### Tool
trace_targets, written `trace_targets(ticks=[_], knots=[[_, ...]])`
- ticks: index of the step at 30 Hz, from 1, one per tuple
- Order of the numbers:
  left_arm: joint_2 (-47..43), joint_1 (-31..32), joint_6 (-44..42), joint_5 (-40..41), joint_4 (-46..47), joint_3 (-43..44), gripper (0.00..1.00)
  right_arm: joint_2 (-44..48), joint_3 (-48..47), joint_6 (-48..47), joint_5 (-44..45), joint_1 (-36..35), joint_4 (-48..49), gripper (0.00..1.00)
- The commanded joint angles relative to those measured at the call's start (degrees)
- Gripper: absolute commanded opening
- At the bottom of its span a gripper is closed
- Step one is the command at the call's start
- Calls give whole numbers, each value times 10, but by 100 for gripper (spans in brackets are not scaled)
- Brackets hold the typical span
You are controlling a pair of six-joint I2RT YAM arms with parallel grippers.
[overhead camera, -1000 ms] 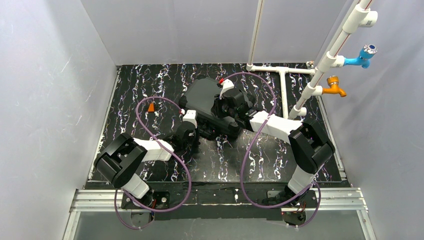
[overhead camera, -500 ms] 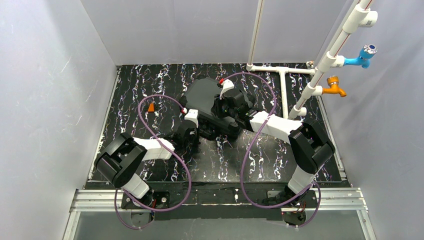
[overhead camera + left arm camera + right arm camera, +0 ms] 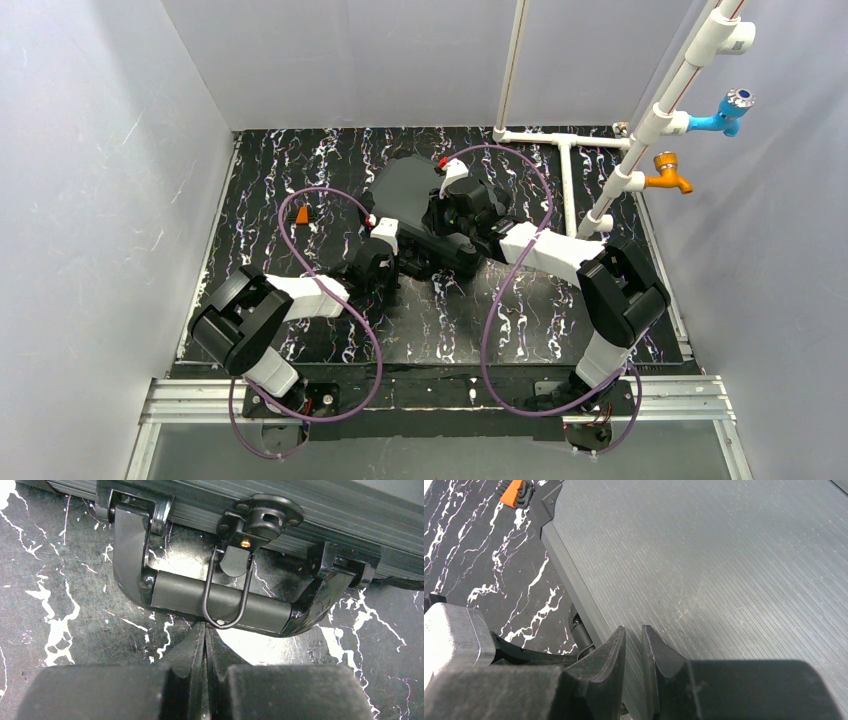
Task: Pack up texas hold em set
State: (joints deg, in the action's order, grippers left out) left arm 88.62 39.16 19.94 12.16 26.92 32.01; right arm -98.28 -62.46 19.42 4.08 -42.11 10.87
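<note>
A: Where's the case (image 3: 405, 190)?
B: Shut, mid-tabletop toward the far edge. The right gripper (image 3: 633, 636), pinched and empty, sits over the lid (image 3: 724, 555). The left gripper (image 3: 205, 630), clenched on nothing, is just beside the latch's wire loop (image 3: 227, 607).
A: Press the lid firmly, then push the loop squarely.

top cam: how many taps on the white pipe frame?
2. The blue tap sits higher on the slanted pipe at the right side; the orange tap is on the same pipe, just below it. No others show, and none looks hidden.
</note>
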Motion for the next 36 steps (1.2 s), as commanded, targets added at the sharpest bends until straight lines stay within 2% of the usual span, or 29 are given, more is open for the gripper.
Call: trace_targets(ticks=[1,11,36], knots=[[-33,-2,-9,-3,53,42,0,-42,42,-2,-5,0,-154,27],[-52,-3,-20,-6,41,58,0,-44,40,-2,-6,-1,-154,27],[-8,-3,-19,3,39,60,0,-47,43,-2,-9,-1,-155,27]])
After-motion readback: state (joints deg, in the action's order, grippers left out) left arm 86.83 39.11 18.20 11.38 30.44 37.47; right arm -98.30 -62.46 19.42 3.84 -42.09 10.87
